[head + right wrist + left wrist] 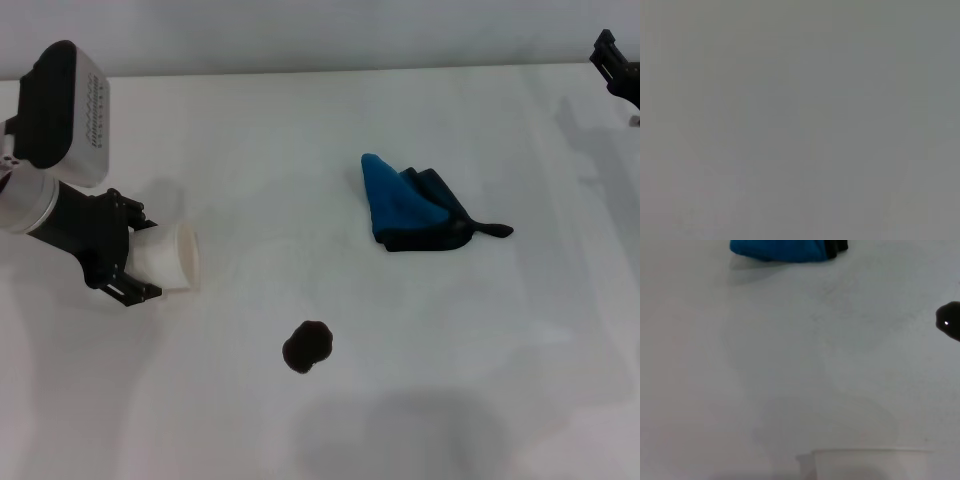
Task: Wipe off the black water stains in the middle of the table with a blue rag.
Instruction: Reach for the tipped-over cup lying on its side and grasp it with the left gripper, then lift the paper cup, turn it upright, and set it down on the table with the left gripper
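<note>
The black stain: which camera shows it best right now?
The head view: the whole black stain lies on the bare white table, nearer the camera than the blue rag. The left wrist view catches only part of it at the frame's edge. The right wrist view shows none of it.

Table (420, 400) mostly bare. Blue rag (412, 208) sits centre-right, open room on all sides. Black water stains (307, 346) well apart from rag, nearer front, nothing between. Left gripper (128, 252) clamps white cup (170, 256) at left side, only obstacle there. Right gripper (618, 62) at far right edge, out of way.
</note>
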Robot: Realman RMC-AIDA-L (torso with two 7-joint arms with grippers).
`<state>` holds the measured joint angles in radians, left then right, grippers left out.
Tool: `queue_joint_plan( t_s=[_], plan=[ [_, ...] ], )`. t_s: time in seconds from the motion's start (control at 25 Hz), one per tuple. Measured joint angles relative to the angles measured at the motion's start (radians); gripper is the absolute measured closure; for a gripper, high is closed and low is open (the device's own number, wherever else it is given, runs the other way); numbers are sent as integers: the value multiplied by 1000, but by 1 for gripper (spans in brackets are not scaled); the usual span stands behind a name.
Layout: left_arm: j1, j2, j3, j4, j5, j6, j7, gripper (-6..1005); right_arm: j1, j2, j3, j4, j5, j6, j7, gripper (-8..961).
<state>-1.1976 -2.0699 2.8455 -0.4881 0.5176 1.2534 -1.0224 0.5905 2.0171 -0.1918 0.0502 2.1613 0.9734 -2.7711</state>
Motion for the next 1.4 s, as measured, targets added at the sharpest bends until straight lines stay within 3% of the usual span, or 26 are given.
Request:
queue_joint_plan(
  t_s=[0.64, 1.04, 1.4],
  plan=[
    [3, -1, 0, -27, -63, 3, -65, 168, -2, 0, 0, 0, -2, 2, 1, 81],
    [80, 0, 0, -127, -474, 10, -80, 168, -2, 0, 0, -7, -2, 8, 1, 81],
    [287, -5, 0, -17, -925, 12, 2, 169, -3, 0, -1, -12, -1, 9, 1, 81]
  ],
)
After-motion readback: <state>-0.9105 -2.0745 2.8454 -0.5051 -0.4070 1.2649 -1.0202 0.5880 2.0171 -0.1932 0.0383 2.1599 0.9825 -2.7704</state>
